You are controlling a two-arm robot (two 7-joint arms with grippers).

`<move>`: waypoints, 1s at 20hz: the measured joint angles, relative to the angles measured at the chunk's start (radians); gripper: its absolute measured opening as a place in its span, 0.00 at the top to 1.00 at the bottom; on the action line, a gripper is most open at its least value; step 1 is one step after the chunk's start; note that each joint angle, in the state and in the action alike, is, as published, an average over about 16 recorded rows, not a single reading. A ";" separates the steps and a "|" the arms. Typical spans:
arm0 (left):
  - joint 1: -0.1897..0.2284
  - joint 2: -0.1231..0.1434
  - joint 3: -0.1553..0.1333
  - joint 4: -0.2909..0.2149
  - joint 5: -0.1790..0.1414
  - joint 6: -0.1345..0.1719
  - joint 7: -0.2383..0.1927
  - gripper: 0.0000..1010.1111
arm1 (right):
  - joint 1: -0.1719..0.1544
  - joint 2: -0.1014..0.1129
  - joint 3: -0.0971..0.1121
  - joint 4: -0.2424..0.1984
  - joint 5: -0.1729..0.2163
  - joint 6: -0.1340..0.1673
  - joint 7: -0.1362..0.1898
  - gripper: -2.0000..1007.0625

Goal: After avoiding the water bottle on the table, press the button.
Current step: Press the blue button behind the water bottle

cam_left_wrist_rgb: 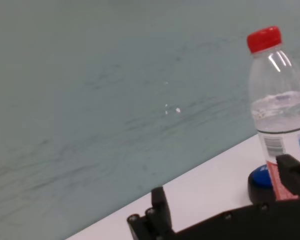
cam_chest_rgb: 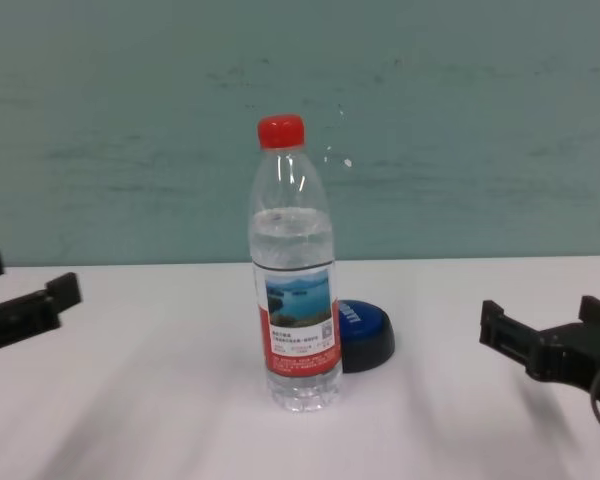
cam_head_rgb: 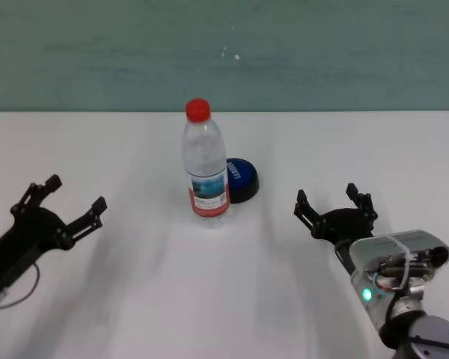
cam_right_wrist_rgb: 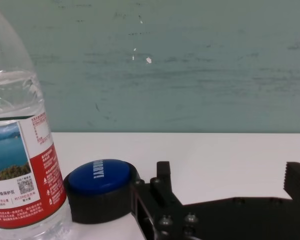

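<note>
The water bottle (cam_head_rgb: 205, 164) stands upright mid-table, clear with a red cap and a lake label; it also shows in the chest view (cam_chest_rgb: 294, 270), the left wrist view (cam_left_wrist_rgb: 280, 105) and the right wrist view (cam_right_wrist_rgb: 17, 150). The blue dome button (cam_head_rgb: 241, 178) on its black base sits just behind and right of the bottle, partly hidden by it, as the chest view (cam_chest_rgb: 363, 334) and right wrist view (cam_right_wrist_rgb: 100, 187) show. My right gripper (cam_head_rgb: 335, 209) is open and empty, right of the button. My left gripper (cam_head_rgb: 63, 203) is open and empty at the left.
The white table (cam_head_rgb: 232, 299) stretches wide around the bottle and button. A teal wall (cam_head_rgb: 224, 52) stands behind the table's far edge.
</note>
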State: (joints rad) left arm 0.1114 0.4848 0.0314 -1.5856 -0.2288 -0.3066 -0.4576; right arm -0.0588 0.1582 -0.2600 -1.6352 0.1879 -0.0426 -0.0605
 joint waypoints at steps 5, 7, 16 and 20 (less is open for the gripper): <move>-0.089 0.001 0.040 0.078 -0.006 0.004 -0.018 0.01 | 0.000 0.000 0.000 0.000 0.000 0.000 0.000 0.00; -0.124 0.001 0.057 0.109 -0.008 0.004 -0.026 0.01 | 0.000 0.000 0.000 0.000 0.000 0.000 0.000 0.00; -0.268 -0.009 0.125 0.249 -0.015 -0.006 -0.064 0.01 | 0.000 0.000 0.000 0.000 0.000 0.000 0.000 0.00; -0.331 -0.023 0.156 0.318 -0.016 -0.017 -0.080 0.01 | 0.000 0.000 0.000 0.000 0.000 0.000 0.000 0.00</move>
State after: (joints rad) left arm -0.2195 0.4615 0.1876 -1.2677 -0.2445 -0.3239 -0.5373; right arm -0.0588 0.1583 -0.2600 -1.6352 0.1879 -0.0426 -0.0606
